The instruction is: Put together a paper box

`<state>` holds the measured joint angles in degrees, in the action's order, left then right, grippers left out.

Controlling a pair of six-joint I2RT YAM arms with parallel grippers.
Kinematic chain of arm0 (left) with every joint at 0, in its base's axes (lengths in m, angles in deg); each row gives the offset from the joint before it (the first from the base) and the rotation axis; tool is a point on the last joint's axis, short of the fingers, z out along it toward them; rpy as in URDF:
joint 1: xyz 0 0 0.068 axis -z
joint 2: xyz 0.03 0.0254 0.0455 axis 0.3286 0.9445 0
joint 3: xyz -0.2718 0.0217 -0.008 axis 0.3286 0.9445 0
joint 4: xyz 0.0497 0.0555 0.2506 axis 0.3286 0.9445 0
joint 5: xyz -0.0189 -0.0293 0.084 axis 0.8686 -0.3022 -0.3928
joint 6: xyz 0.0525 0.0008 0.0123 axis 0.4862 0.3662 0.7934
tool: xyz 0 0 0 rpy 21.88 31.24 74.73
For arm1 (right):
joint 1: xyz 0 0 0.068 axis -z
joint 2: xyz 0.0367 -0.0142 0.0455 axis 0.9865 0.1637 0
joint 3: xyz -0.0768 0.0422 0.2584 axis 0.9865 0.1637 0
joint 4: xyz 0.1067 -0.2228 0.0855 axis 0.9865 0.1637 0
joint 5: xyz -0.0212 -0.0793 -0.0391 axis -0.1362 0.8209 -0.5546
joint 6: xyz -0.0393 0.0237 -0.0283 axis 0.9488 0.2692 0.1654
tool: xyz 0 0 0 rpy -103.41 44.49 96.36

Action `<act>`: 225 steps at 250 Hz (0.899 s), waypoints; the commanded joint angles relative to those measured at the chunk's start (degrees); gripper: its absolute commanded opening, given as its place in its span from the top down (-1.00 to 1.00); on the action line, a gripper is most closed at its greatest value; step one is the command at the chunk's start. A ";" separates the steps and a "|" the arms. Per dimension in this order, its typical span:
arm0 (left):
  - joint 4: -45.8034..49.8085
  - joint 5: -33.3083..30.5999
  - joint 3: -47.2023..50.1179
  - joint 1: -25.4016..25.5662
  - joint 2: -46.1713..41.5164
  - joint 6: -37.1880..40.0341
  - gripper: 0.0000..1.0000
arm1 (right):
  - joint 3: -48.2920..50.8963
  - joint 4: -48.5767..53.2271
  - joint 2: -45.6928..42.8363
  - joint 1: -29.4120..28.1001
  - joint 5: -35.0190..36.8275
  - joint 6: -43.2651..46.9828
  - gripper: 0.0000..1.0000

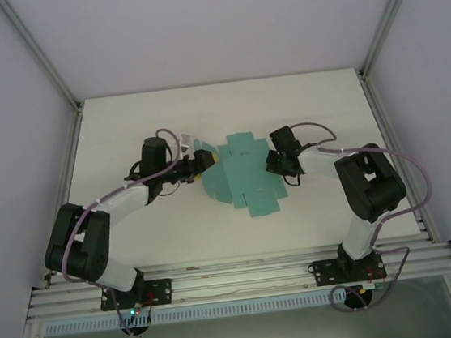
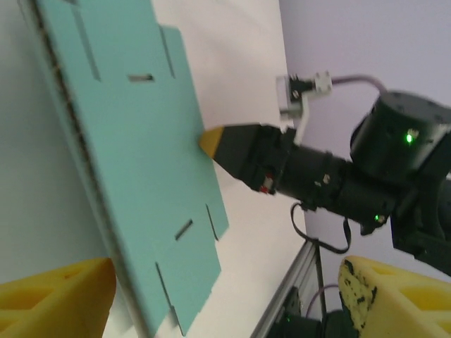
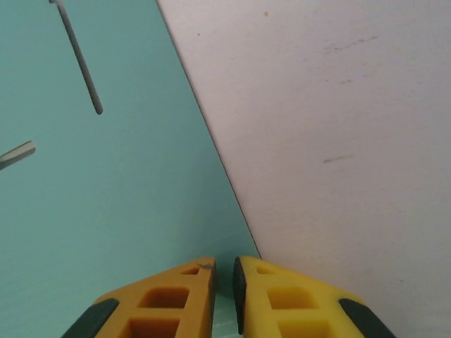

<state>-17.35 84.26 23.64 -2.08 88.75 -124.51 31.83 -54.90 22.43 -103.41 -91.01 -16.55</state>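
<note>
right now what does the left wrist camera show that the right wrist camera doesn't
Left wrist adds the right arm from the side, the right tool touching the green card at its edge, the card's tabs, and the left tool spread open. Right wrist adds a close look from behind at the right tool's fingers, almost together. Both share the green card, the white table and the right tool at the card's edge.

A white worktop (image 1: 122, 123) sits between pale lavender walls (image 1: 0, 121), with 2 aluminium posts (image 1: 41, 51) rising at its far corners. A slotted aluminium rail (image 1: 238, 278) runs along its near edge. Close up, the worktop bears faint grey scuffs (image 3: 338, 160).
</note>
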 commanded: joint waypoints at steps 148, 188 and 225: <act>31.74 -26.75 -14.83 7.34 1.45 16.42 0.45 | 4.95 6.28 1.30 -1.22 -5.13 0.90 0.55; 23.56 -24.17 -12.81 7.36 -3.24 17.27 0.82 | 4.27 8.01 -7.93 2.50 -7.06 5.32 0.32; 14.77 -20.82 -10.28 7.33 -9.50 18.47 1.00 | 3.69 10.65 -19.34 7.17 -9.91 11.76 0.07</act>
<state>9.42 60.02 12.10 5.11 85.78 -108.27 35.80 -50.35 12.13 -99.52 -98.04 -11.15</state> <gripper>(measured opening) 0.073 0.429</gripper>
